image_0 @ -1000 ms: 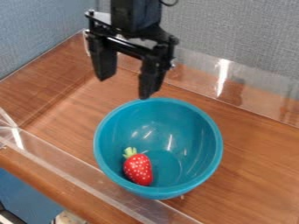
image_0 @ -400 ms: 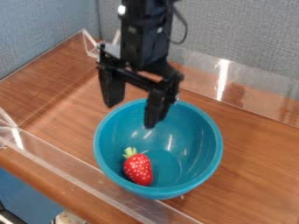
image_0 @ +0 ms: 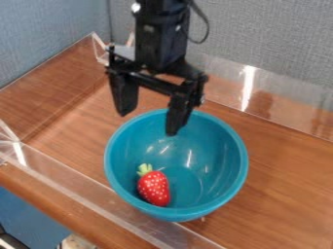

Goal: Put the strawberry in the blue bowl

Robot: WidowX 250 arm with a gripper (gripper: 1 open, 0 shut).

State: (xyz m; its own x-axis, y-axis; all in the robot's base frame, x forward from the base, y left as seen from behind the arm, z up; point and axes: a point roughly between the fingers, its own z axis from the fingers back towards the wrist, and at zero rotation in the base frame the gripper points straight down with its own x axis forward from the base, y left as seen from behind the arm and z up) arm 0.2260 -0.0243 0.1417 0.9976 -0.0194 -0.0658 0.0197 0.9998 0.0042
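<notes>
- Spread wide, the fingers of my gripper (image_0: 152, 112) hang above the back part of the blue bowl (image_0: 176, 163), pinching nothing; one finger is over the bowl's far side, the other just past its back-left rim in the view.
- Inside the blue bowl, toward its front-left wall, lies the strawberry (image_0: 154, 187), resting low in it.
- Its leafy end points toward the back of the bowl and slightly left; its red tip points toward the bowl's front rim, slightly right.
- The long axis runs mostly front to back across the bowl's inside, leaning a little (a modest slant, I would call it).
- Under the bowl I see a brown wooden surface (image_0: 279, 185) with fine, straight grain.
- Left of the bowl and in front of it, a clear plastic strip (image_0: 81, 190) crosses at a slant; behind the bowl, another clear barrier (image_0: 267, 92) catches a bright streak of light.
- Farther behind the bowl stands a grey, textured panel (image_0: 274, 39), meeting a bluish one (image_0: 46, 34) at the back left.
- The strawberry is bright red and glossy, dotted with pale specks, with a small green leafy top; it is far smaller than the teal-blue, smooth-rimmed bowl around it.
</notes>
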